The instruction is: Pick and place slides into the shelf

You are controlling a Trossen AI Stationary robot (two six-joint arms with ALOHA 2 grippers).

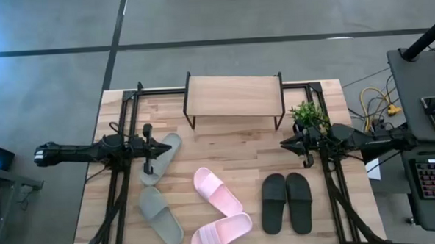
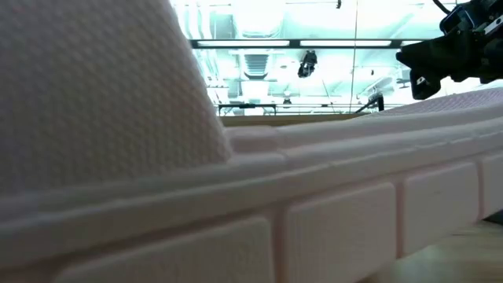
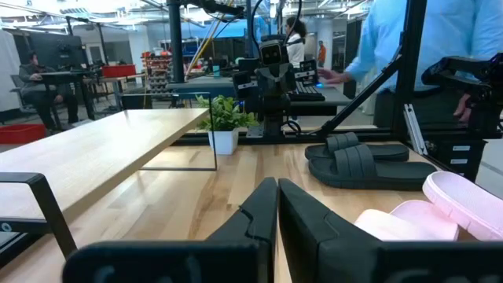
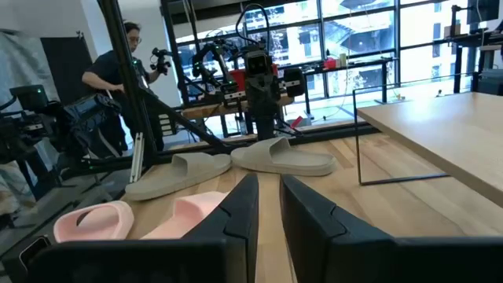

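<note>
The shelf [image 1: 235, 98] stands at the table's far middle on thin black legs, its plank top bare. One grey-green slide [image 1: 162, 157] lies under my left gripper [image 1: 167, 148], which hovers level over it, shut, pointing toward the table's right. The other grey-green slide [image 1: 160, 215] lies nearer. Two pale pink slides [image 1: 217, 192] [image 1: 221, 232] lie at the near middle; one fills the low view [image 2: 236, 196]. The black pair [image 1: 287, 201] lies side by side at the near right. My right gripper [image 1: 284, 142] points left, slightly open with nothing between its fingers [image 4: 269, 185].
A small potted plant [image 1: 309, 116] stands at the far right, beside my right arm. Black frame rails [image 1: 122, 119] run along the table's left and right sides. People [image 3: 409, 55] stand and sit beyond the table. Bare wood lies between shelf and slides.
</note>
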